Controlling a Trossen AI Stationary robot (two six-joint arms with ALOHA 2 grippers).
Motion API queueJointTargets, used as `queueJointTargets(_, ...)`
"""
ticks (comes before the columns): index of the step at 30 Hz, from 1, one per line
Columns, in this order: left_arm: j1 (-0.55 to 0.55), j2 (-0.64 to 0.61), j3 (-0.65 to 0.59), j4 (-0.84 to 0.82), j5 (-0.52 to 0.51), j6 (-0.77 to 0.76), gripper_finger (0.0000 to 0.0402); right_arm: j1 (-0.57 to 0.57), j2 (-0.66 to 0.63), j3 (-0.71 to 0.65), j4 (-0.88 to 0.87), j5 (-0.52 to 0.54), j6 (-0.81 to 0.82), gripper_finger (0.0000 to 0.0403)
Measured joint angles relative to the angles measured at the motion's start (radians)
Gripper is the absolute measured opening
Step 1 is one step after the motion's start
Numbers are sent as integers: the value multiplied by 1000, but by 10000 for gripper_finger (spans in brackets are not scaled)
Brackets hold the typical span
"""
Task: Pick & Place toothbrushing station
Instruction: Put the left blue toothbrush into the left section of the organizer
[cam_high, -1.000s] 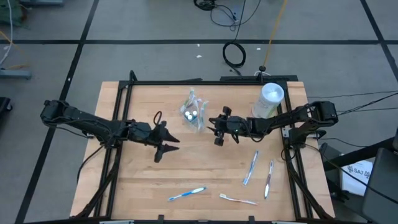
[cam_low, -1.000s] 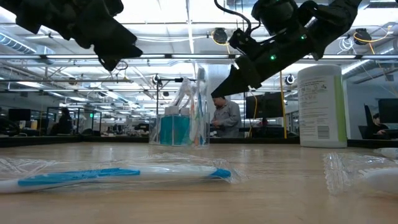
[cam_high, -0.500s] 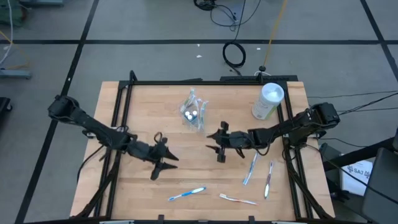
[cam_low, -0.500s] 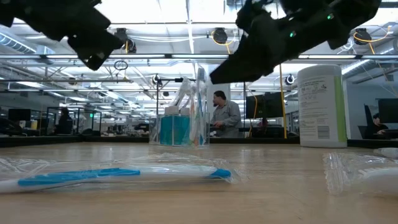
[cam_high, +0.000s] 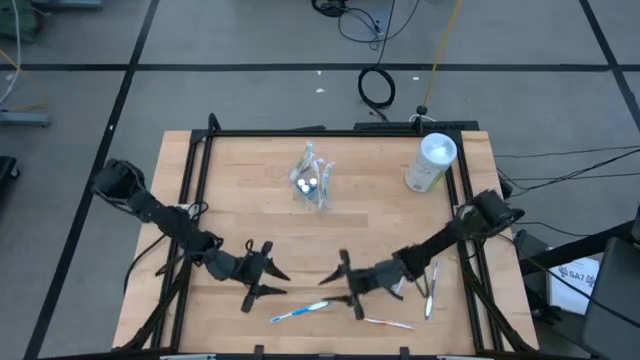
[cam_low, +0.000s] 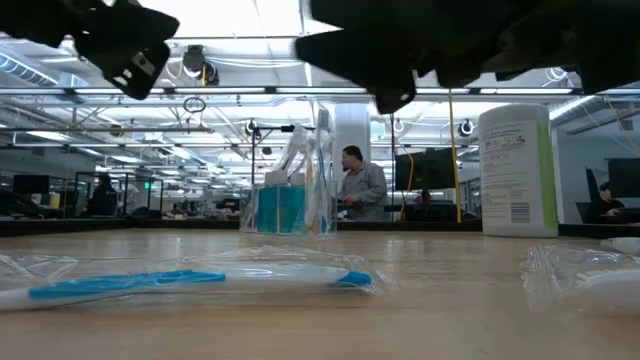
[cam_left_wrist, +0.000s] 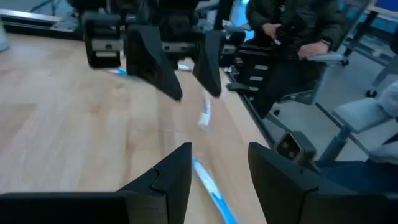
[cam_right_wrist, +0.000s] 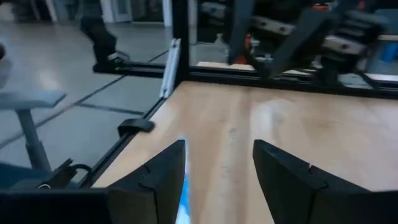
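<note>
A clear plastic cup (cam_high: 312, 181) holding toothbrushes and teal tubes stands upright at the table's far middle; it also shows in the low view (cam_low: 293, 196). A blue toothbrush in a clear wrapper (cam_high: 300, 311) lies flat near the front edge, and shows in the low view (cam_low: 190, 282). My left gripper (cam_high: 277, 282) is open and empty, hovering just left of and above it. In the left wrist view (cam_left_wrist: 221, 167) the brush (cam_left_wrist: 209, 188) lies ahead between the fingers. My right gripper (cam_high: 332, 285) is open and empty, facing the left one across the brush.
A tall white canister (cam_high: 431, 161) stands at the far right. A white-pink toothbrush (cam_high: 383, 321) lies at the front edge. Two more wrapped toothbrushes (cam_high: 432, 290) lie at the right, partly under my right arm. People stand in the room beyond (cam_low: 362, 190).
Both grippers have gone from beside the cup toward the table's near edge and now face each other over the blue toothbrush. My right gripper has also gone a little toward the left. The toothbrushes and the cup have stayed where they were.
</note>
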Motion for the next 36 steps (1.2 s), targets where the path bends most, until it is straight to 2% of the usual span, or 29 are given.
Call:
queueJointTargets(3,-42,20,0,5,-56,27,161,18,94,109,-60,-3,-14,190)
queueJointTargets(6,-78,19,0,7,-129,57,161,27,162,210,-222,-12,-32,203)
queueJointTargets(9,-102,20,0,4,-160,55,161,24,199,274,-317,-73,2,221)
queueJointTargets(13,-124,20,0,2,-162,47,161,9,223,296,-357,-80,8,241)
queueJointTargets(17,-132,20,0,0,-162,29,161,-10,240,295,-451,-80,37,242)
queueJointTargets(26,-132,20,0,0,-162,34,161,-24,284,296,-459,-83,-14,196)
queueJointTargets(36,-129,20,0,60,-169,6,161,-60,285,296,-466,-188,32,97)
